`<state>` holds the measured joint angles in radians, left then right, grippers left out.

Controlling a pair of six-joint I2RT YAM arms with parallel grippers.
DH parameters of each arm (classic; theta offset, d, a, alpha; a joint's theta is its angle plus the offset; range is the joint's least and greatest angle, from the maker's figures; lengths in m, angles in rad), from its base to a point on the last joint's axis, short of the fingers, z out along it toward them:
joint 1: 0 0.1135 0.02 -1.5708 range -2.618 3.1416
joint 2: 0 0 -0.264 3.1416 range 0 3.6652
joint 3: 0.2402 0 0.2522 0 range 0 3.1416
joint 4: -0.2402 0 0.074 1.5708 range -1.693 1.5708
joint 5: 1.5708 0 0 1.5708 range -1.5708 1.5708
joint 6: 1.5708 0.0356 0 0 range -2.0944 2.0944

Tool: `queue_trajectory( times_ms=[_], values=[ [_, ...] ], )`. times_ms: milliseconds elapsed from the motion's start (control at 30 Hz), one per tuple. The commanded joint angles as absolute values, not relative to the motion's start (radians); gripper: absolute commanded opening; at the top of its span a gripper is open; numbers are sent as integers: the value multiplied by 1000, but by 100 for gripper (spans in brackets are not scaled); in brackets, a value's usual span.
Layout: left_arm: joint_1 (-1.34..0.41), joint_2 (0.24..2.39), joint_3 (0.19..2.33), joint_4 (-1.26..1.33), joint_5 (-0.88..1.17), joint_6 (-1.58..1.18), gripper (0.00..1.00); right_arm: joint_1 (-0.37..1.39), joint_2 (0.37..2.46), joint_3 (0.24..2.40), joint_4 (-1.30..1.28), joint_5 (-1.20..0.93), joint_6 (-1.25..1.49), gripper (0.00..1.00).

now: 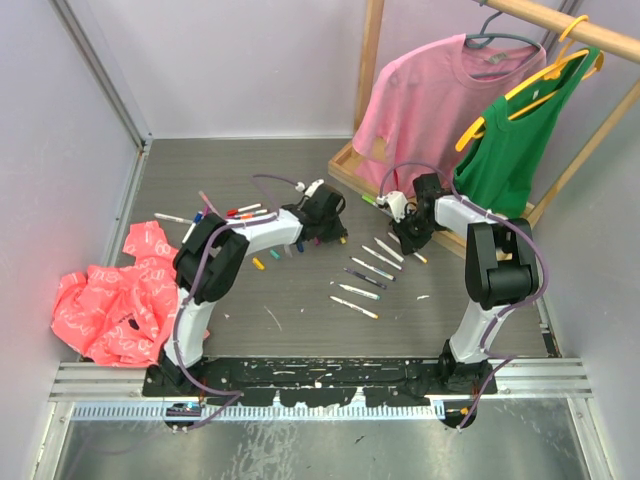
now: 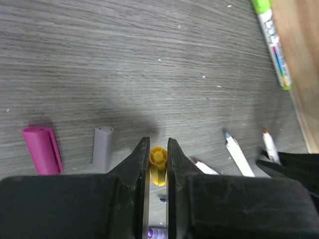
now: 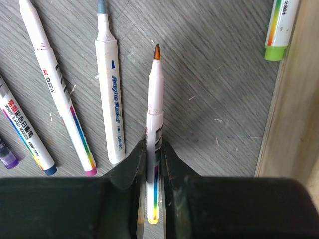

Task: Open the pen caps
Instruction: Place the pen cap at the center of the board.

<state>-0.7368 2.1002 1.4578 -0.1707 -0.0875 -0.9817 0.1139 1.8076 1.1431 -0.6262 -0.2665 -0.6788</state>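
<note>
One ribbed yellow cap (image 2: pixel 158 164) between smooth black fingers (image 2: pixel 135 167)

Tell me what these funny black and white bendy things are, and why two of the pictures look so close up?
Those are two robot arms bolted to the near edge of a table. The big picture comes from a camera up above, looking down. The other two come from little cameras on the robots' wrists, so you see their black fingers up close.

The left gripper is pinching a small yellow cap. The right gripper is squeezing an uncapped pen with a brownish tip. It looks like they have just pulled the cap off that pen.

On the table lie more pens in a row, plus loose caps, such as a pink cap and a grey cap. There is also a crumpled pink bag, and a pink shirt and a green top hang on a wooden rack.
</note>
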Motion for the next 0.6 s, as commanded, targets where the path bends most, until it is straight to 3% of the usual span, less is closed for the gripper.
queue_trajectory(
  times_ms=[0, 100, 200, 567],
  values=[
    [-736, 2141, 1546, -251, -119, -963, 8, 113, 1815, 1182, -632, -262, -677, 18],
    [-736, 2162, 1572, -277, -118, -955, 11, 113, 1815, 1182, -632, -262, -676, 21],
    [-735, 2165, 1571, -281, -126, -953, 19, 114, 1813, 1183, -631, -261, -674, 24],
    [-735, 2150, 1604, -305, -130, -923, 29, 114, 1791, 1182, -627, -272, -667, 31]
  ],
)
